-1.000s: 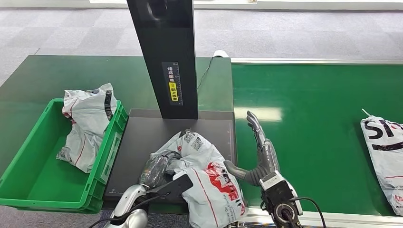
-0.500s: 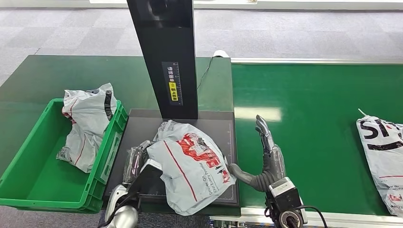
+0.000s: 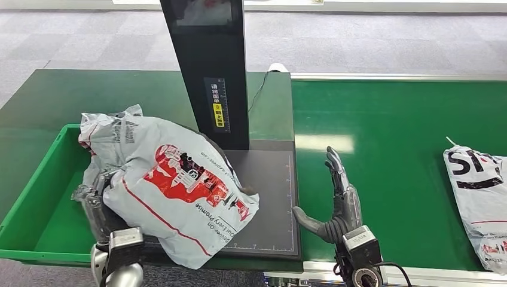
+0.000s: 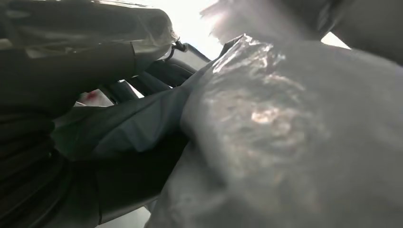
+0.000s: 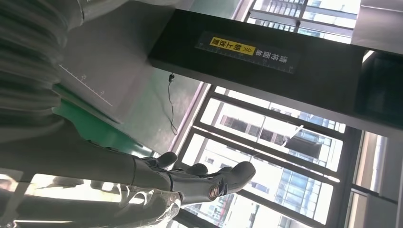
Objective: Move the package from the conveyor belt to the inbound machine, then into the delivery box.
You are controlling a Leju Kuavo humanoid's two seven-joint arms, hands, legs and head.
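Left hand (image 3: pixel 98 203) grips the package (image 3: pixel 173 185) by its left edge, bag draped half over the green box (image 3: pixel 36 197) rim, half over the scanner plate (image 3: pixel 269 197); right hand (image 3: pixel 338 203) idle, fingers spread; slack film could slip or snag the rim.

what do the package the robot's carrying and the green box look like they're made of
The package looks like a thin glossy plastic mailer bag: it crumples, wrinkles and catches glare, with red print on grey film. The green box looks like rigid moulded plastic with a mild sheen: straight walls and a thick rolled rim.
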